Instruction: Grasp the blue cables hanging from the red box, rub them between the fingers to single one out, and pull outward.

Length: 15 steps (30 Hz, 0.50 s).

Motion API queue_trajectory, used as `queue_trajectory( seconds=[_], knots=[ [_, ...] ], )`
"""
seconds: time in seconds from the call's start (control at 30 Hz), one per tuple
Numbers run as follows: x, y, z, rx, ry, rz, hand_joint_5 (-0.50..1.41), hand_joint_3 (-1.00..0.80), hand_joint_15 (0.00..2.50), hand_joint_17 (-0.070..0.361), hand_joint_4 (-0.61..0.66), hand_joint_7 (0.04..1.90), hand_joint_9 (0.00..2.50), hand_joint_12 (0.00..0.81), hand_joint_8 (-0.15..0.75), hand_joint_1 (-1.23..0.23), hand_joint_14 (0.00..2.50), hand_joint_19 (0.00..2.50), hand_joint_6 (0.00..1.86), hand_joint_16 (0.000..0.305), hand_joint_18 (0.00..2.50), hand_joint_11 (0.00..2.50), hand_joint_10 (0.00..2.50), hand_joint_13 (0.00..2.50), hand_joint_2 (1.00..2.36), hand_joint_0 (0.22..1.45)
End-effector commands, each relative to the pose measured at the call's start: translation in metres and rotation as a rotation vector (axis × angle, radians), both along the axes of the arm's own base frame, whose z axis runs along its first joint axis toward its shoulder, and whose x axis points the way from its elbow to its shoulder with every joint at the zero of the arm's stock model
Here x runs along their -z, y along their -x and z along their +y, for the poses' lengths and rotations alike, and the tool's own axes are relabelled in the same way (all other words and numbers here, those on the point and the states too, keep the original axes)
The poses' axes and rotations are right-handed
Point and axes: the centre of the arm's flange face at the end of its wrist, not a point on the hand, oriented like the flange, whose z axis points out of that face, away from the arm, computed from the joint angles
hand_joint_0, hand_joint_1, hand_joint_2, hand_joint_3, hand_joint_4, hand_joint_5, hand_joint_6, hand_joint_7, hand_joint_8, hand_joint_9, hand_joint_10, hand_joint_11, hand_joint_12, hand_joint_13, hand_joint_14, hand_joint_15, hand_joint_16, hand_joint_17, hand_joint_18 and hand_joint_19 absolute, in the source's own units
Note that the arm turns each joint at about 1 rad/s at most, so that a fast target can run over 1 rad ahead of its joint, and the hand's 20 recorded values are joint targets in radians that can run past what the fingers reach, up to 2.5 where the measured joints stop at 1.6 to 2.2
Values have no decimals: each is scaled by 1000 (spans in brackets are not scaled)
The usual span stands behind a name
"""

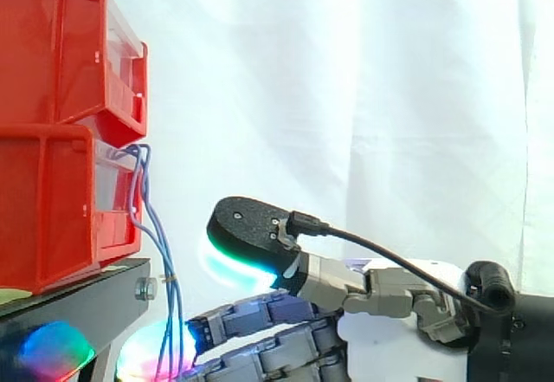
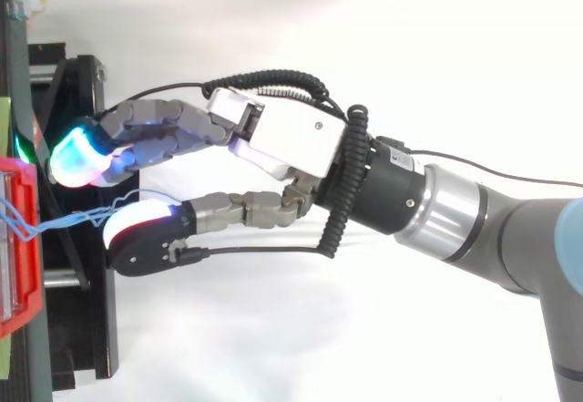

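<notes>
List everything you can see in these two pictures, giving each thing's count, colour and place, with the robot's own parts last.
Bins: two, red, stacked on the stand at the left of the side view.
Stand: one, black, under the bins.
Bolt: one, silver, on the stand's front edge.
Cables: several (exact count unclear), blue, hanging from the lower bin's front.
Curtain: one, white, behind everything.
Robot hand: one, white palm with grey fingers, open, cables in the gap between thumb and fingers.
Pads: glowing cyan and white, close to the cables.
Arm: one, grey and silver, coming in from the right.
</notes>
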Motion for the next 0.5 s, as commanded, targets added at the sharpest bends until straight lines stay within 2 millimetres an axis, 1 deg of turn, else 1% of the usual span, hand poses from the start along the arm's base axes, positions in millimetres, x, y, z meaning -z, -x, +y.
queue_trajectory(
  seconds=[0.0, 0.03, 0.1, 0.2, 0.47],
  knots=[
    [14, -3, 0, -6, 6, 6, -170, -486, 220, 103, 313, 746, 681, 378, 340, -642, 8, 29, 502, 46, 312, 285, 7, 487, 1001, 502],
    [17, -4, -4, -9, 0, -5, -168, -485, 217, 103, 313, 750, 686, 378, 342, -642, 7, 33, 502, 46, 314, 291, 7, 487, 1000, 503],
    [35, -8, -4, -22, -6, -25, -167, -486, 217, 103, 314, 755, 690, 377, 342, -642, 8, 41, 502, 46, 315, 291, 8, 491, 1001, 503],
    [38, -8, -1, -66, -31, -58, -164, -485, 226, 102, 316, 768, 697, 379, 342, -639, 8, 41, 502, 45, 328, 295, 8, 498, 1001, 505],
    [37, -9, 1, -70, -30, -65, -144, -471, 231, 99, 345, 849, 747, 375, 346, -628, 8, 65, 503, 44, 358, 349, 9, 527, 1002, 512]
  ],
)
